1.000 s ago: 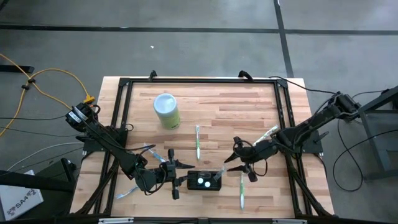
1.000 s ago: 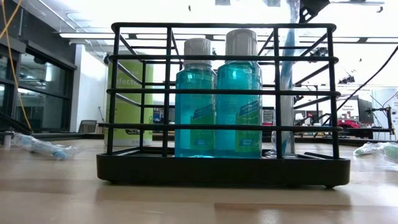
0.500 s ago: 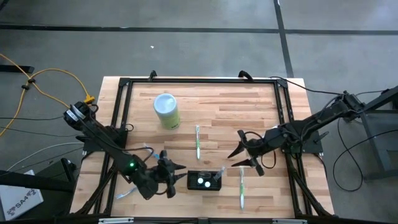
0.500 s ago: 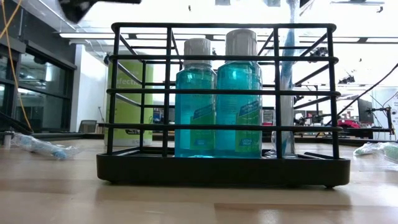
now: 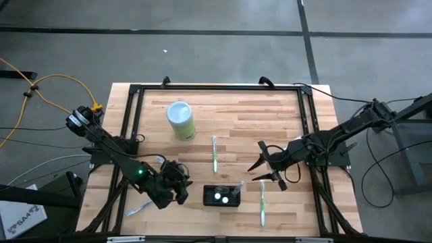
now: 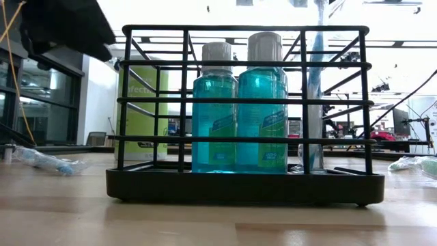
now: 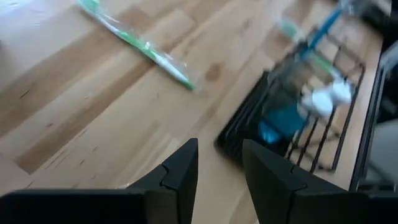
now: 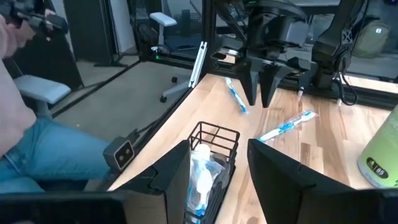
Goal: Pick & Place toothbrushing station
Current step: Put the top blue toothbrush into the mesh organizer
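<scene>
The toothbrushing station [image 5: 221, 196], a black wire-sided holder, stands by its base on the wooden table near the front edge. It holds two blue bottles [image 6: 215, 109] with pale caps and a toothbrush. It also shows in the left wrist view [image 7: 292, 118] and the right wrist view [image 8: 208, 162]. My left gripper [image 5: 181, 189] is just left of the holder and touches nothing. Its fingers [image 7: 180, 168] stand a narrow gap apart. My right gripper [image 5: 263, 169] is open and empty, a little beyond the holder's right end.
A pale green cylinder [image 5: 181, 120] stands at the far left. Wrapped toothbrushes [image 5: 138, 206] lie at the middle [image 5: 214, 154], right of the holder [image 5: 262, 202] and near the left arm. A black frame [image 5: 216, 88] borders the table. A seated person's leg [image 8: 37, 155] shows beyond the table.
My left gripper has drawn back from the holder's left end toward the table's left edge. Its fingers stand as far apart as at first. My right gripper has moved slightly toward the right edge. The holder has stayed where it was.
</scene>
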Motion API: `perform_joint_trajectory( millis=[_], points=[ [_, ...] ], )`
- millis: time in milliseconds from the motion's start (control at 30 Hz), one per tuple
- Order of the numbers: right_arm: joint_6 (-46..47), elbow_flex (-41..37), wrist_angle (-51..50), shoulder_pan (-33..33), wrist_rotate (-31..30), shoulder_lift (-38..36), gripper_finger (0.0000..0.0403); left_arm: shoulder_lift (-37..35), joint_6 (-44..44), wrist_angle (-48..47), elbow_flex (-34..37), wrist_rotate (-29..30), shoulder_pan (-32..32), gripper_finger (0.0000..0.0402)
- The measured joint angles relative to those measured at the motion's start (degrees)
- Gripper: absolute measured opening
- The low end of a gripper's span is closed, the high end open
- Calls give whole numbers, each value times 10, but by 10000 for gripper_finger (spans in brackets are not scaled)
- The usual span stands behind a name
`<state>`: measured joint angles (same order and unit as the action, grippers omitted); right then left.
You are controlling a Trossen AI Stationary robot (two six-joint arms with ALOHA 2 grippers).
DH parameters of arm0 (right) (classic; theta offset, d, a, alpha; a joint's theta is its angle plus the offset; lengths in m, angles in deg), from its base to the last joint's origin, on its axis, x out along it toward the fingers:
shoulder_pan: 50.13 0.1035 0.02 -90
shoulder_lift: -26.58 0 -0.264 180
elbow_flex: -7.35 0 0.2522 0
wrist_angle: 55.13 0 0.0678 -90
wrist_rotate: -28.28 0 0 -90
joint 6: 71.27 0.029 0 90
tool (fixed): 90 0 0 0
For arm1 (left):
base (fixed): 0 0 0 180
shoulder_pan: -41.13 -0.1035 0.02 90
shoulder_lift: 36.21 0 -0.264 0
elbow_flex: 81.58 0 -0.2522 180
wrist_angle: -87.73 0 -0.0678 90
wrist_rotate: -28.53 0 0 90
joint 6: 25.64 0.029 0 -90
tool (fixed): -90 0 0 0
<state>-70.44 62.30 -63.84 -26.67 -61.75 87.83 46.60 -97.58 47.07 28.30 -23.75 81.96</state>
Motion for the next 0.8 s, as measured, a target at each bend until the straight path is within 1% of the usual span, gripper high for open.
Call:
perform_joint_trajectory(
  millis=[100,233,300,400,467,533,633,800],
  points=[
    [-11,0,-6,0,0,0,152,0,68,-8,0,-35,-3,122],
    [-11,0,-12,0,0,0,151,-3,157,-59,0,-110,-7,122],
    [-9,0,-15,0,0,0,151,-3,175,-101,0,-135,-9,122],
    [-7,0,-14,0,0,0,151,-3,164,-167,0,-162,-11,122],
    [-4,0,-14,0,-3,0,151,-3,149,-202,0,-166,-15,122],
    [6,0,-12,0,-16,0,151,-3,149,-210,0,-166,-18,122],
    [10,0,-10,0,-30,0,151,-3,177,-209,0,-167,-25,123],
    [31,0,-3,0,-30,0,151,-1,233,-206,0,-182,-48,122]
  ],
)
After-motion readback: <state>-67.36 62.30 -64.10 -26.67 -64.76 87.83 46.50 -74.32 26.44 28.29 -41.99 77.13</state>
